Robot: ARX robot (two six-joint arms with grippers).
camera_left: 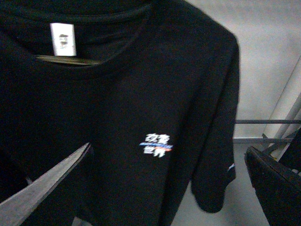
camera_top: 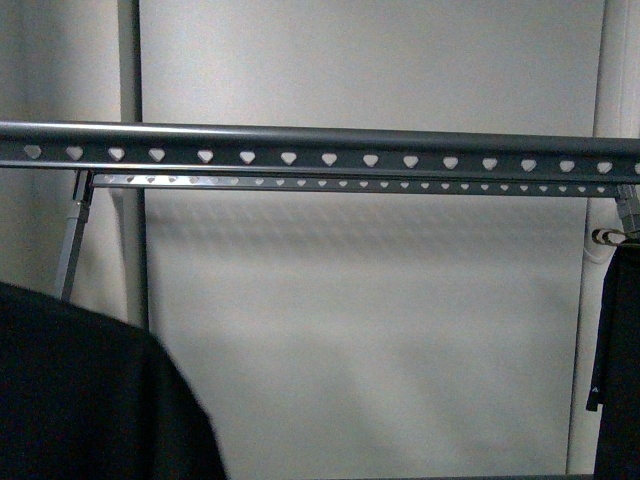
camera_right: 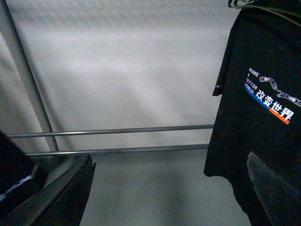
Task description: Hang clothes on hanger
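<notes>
Nearest cloth: black cloth [camera_top: 90,400] is filling the lower left corner of the front view, blurred and too close to tell which garment it is.
Left gripper: the left gripper [camera_left: 168,149] is holding its jaws wide apart with nothing between them. One grey finger [camera_left: 42,190] and one dark one are framing a shirt.
Chest-print shirt: a black chest-print shirt [camera_left: 141,94] is hanging facing the left wrist camera. It is showing a small white, blue and orange print on the chest and a white neck label [camera_left: 62,39] inside the collar.
Right gripper: the right gripper [camera_right: 170,157] is standing spread open, gripping nothing.
Printed T-shirt: the printed T-shirt [camera_right: 263,70] is hanging just beside the right gripper, showing "MAKE A BETTER WORLD" and a chain graphic. One finger is overlapping its lower part in the right wrist view, and I cannot tell whether they are touching. In the front view it is showing as a dark strip [camera_top: 620,350] at the right edge, below the rail, under a hook [camera_top: 606,237].
Rack: the rack [camera_top: 320,145] is stretching its heart-punched rail across the upper front view, with a second punched rail just behind and below it.
Lower bars: two thin lower bars [camera_right: 113,131] are running level beyond the right gripper.
</notes>
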